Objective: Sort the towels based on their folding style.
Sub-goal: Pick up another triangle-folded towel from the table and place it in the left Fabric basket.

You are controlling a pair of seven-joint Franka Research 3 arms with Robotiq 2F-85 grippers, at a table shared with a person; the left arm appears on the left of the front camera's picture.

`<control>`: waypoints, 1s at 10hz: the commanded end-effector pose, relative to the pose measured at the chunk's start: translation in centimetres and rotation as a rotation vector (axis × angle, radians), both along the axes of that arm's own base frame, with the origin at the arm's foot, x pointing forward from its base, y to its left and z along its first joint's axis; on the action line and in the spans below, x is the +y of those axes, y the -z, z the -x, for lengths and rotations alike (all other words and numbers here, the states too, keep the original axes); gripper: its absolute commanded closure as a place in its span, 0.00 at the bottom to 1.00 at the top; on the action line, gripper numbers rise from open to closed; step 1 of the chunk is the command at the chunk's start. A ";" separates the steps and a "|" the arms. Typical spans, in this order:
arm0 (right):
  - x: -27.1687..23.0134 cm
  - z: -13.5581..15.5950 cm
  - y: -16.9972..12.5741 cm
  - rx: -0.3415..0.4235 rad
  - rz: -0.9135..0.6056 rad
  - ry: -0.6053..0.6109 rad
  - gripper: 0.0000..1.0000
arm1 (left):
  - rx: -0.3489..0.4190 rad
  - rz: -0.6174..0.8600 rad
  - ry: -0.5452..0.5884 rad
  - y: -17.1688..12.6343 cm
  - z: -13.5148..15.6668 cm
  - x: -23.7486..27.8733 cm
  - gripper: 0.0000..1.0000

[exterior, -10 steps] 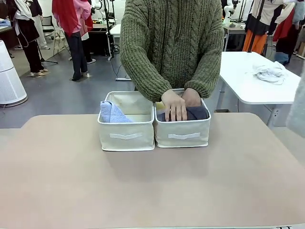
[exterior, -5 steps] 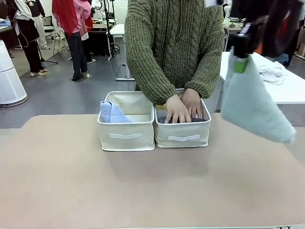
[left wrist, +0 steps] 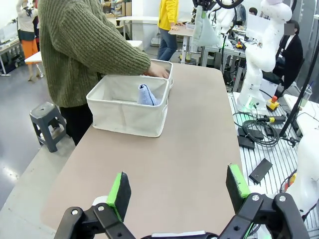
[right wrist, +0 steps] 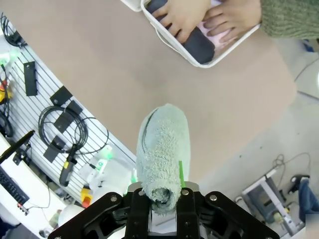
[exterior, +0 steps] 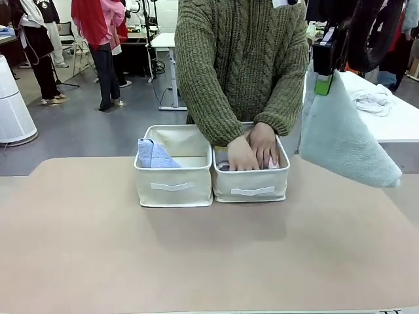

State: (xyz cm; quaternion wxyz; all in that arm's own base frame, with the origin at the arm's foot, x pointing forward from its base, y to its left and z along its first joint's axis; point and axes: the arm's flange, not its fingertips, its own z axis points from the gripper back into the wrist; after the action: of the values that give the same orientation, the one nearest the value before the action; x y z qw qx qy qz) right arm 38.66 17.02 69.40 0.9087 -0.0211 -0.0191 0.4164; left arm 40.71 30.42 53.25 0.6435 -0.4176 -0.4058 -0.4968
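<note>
My right gripper (exterior: 324, 81) hangs high above the table's right side, shut on the tip of a pale grey-green cone towel (exterior: 345, 139) that dangles below it. The right wrist view looks down along this towel (right wrist: 163, 149), pinched between the jaws of the gripper (right wrist: 162, 200). Over the table's near left end, my left gripper (left wrist: 178, 185) is open and holds nothing. A periwinkle blue cone towel (exterior: 154, 156) lies in the left cream box (exterior: 173, 186). The person's hands (exterior: 252, 149) press down in the right box (exterior: 251, 186), on a dark grey roll (right wrist: 199, 44) and a pale pink one (right wrist: 221, 33).
The two cream boxes stand side by side at the far middle of the tan table (exterior: 196, 261). The person in a green sweater (exterior: 239, 59) stands right behind them. A white table (exterior: 357, 108) with a whitish cloth bundle (exterior: 371, 98) is at the back right.
My right arm has swung into view from the right edge with the grey-green towel, now hanging steadier. The person's hands have shifted slightly inside the right box.
</note>
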 end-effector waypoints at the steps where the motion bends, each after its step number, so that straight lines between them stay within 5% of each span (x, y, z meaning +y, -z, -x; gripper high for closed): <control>1: 0.1 0.0 0.4 -0.004 -0.004 0.004 0.82 | -0.010 0.009 -0.007 -0.2 0.2 -0.1 0.00; 10: 0.2 -0.1 0.2 0.003 0.002 -0.002 0.82 | -0.010 0.009 -0.007 -0.2 0.2 -0.1 0.00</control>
State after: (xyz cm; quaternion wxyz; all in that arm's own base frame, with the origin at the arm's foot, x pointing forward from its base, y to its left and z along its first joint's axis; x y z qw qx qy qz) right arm 38.74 17.18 69.23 0.9083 -0.0215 -0.0171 0.4174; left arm 40.71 30.42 53.25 0.6435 -0.4176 -0.4058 -0.4968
